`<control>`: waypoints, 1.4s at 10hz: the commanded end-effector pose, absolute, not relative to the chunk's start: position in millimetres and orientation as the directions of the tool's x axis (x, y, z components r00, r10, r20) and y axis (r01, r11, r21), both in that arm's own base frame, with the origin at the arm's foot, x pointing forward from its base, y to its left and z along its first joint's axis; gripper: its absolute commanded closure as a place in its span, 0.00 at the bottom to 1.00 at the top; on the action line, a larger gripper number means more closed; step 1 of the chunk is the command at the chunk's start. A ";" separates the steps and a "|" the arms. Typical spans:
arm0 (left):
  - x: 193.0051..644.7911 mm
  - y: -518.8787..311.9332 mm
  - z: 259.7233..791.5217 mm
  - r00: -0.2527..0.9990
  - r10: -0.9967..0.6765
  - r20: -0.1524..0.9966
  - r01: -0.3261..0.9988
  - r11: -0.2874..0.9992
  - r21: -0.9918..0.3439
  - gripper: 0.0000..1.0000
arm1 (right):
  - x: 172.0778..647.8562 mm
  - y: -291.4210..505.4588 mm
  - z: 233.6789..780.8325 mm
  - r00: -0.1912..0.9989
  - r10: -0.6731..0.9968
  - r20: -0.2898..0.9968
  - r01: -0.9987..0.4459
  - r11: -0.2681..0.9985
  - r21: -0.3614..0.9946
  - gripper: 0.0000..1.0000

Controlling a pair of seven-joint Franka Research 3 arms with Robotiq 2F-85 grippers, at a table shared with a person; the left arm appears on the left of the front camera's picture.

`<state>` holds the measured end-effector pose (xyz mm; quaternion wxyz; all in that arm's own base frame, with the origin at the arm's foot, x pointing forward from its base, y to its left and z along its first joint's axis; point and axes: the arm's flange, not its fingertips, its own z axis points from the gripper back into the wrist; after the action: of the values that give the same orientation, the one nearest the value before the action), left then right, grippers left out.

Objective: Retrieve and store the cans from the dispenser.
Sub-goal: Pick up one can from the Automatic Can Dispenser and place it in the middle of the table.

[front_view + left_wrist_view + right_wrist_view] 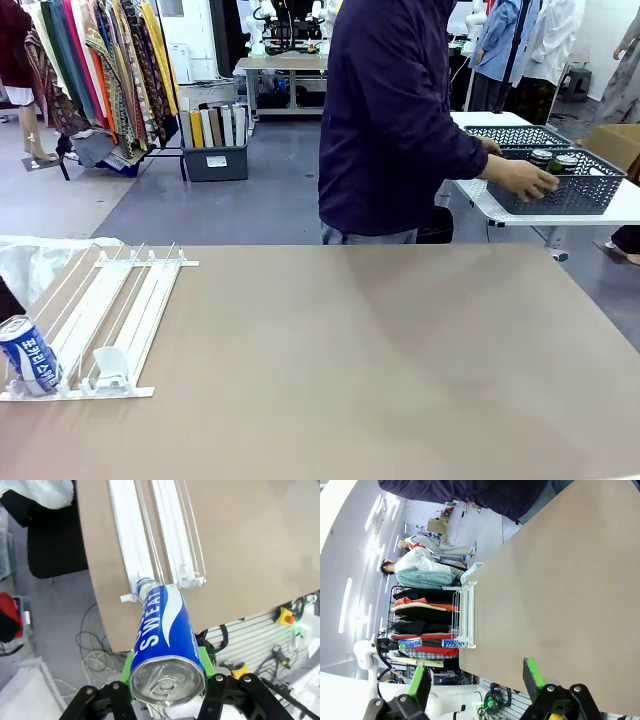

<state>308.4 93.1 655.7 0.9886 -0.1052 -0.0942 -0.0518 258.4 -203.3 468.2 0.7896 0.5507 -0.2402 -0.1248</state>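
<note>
A blue can (167,630) was clamped by the L fingers (206,661) near the dispenser's (131,535) end, while the R fingers (533,673) were held apart w/ nothing between, facing the worktop (570,580).

Brown surface (380,360): matt and bare across its middle and right. A crumpled white plastic bag (35,262) lies at its far left edge. A person in a dark navy top (390,120) stands at the far side, turned toward a white side table (625,208) carrying a grey-blue lattice basket (580,190). A cardboard box (615,143) sits just beyond it. A rack of hanging garments (110,70) stands far left, and a grey bin of upright rolls (217,160) is on the floor beside it. Loose cables (92,650) trail over the floor below the surface edge.
</note>
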 end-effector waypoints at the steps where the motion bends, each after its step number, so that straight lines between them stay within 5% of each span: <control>1: 304.2 105.8 657.8 0.973 -0.039 0.229 0.094 0.968 -0.234 1.00 | 257.9 -204.6 469.2 0.850 -0.459 0.258 -0.089 0.358 0.929 0.00; 8: 302.4 115.9 654.2 0.977 -0.022 0.212 0.065 0.978 -0.200 1.00 | 257.9 -204.6 469.2 0.850 -0.459 0.258 -0.089 0.358 0.929 0.00; 14: 473.9 -143.6 645.4 0.803 -0.553 0.221 0.572 0.820 -0.027 1.00 | 257.9 -204.6 469.2 0.850 -0.459 0.258 -0.089 0.358 0.929 0.00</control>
<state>440.3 -134.6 635.6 0.9563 -0.0723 -0.1047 -0.2632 258.1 -203.4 468.7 0.7895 0.5506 -0.2408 -0.1245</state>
